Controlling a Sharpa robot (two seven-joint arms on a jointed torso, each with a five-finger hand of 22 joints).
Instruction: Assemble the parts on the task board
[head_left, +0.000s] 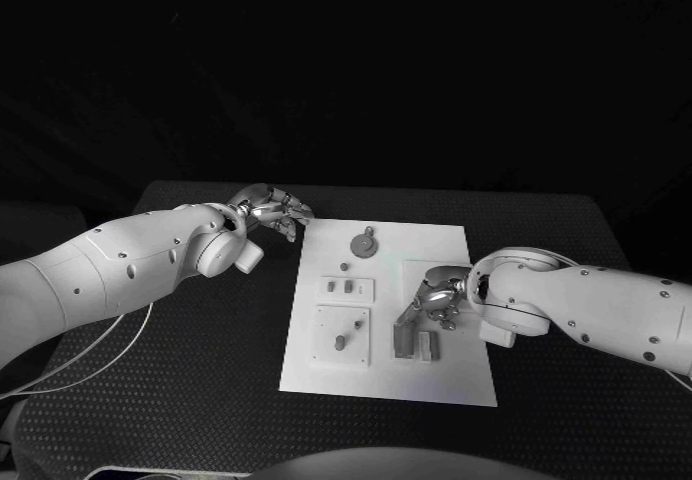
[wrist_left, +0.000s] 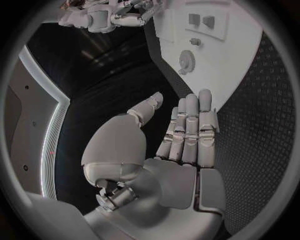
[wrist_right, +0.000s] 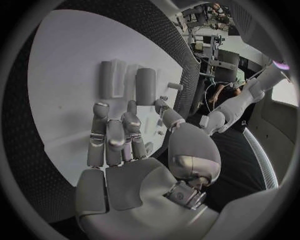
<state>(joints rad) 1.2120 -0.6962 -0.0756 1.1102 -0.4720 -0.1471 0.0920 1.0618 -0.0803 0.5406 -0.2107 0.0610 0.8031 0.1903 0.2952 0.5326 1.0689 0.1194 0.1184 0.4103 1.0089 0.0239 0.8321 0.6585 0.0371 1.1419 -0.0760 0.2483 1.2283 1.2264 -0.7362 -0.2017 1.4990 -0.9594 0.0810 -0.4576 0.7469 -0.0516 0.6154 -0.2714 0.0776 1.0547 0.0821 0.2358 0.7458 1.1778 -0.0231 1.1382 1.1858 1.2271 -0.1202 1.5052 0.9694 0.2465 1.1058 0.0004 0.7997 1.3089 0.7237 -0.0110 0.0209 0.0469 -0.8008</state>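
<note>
The white task board (head_left: 421, 246) lies in the middle of the table. On it are a grey gear-like piece (head_left: 365, 243), a small peg (head_left: 345, 266), two inset plates with small parts (head_left: 346, 288) and grey blocks (head_left: 415, 345) near its right edge. My right hand (head_left: 437, 298) hovers over the board just beyond the blocks, fingers curled and pointing down, holding a grey cylinder. In the right wrist view my right hand (wrist_right: 119, 140) holds the cylinder near the blocks (wrist_right: 114, 79). My left hand (head_left: 271, 212) is at the board's far left corner, open and empty. The left wrist view has its fingers (wrist_left: 190, 127) straight, with the gear (wrist_left: 186, 62) beyond them.
The black table (head_left: 188, 330) shows bare surface left, right and in front of the board. A cable (head_left: 87, 355) trails under my left arm near the table's left edge.
</note>
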